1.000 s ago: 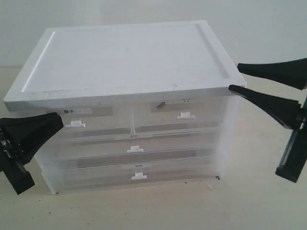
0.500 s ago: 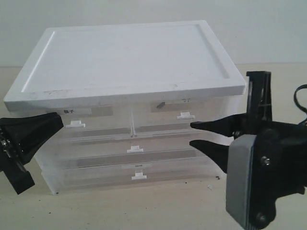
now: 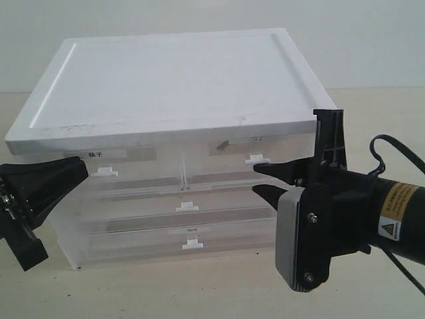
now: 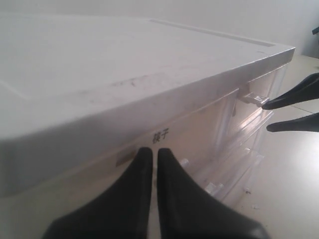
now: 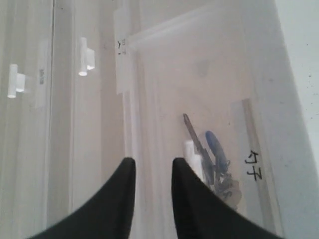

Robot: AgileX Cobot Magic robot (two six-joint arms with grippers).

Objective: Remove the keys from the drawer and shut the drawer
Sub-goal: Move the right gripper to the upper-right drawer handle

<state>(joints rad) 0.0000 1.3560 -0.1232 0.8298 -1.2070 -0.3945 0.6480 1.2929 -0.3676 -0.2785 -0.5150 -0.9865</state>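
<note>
Drawer [image 3: 226, 166] in the exterior view sits shut at the upper right corner of the cabinet [image 3: 172, 86]; the right gripper [image 3: 260, 179] reaches level at its tab handle [image 3: 257, 159], jaws spread, empty. Left wrist view: left gripper [image 4: 149, 154] pressed together by the front's left edge. Right wrist view: keys [image 5: 215, 162] inside the drawer, probably light, stiff, loose; pinch the blue tag [image 5: 213, 144].

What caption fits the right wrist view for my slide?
Right hand, open, hovers by the tab of the closed drawer; keys show inside.
</note>
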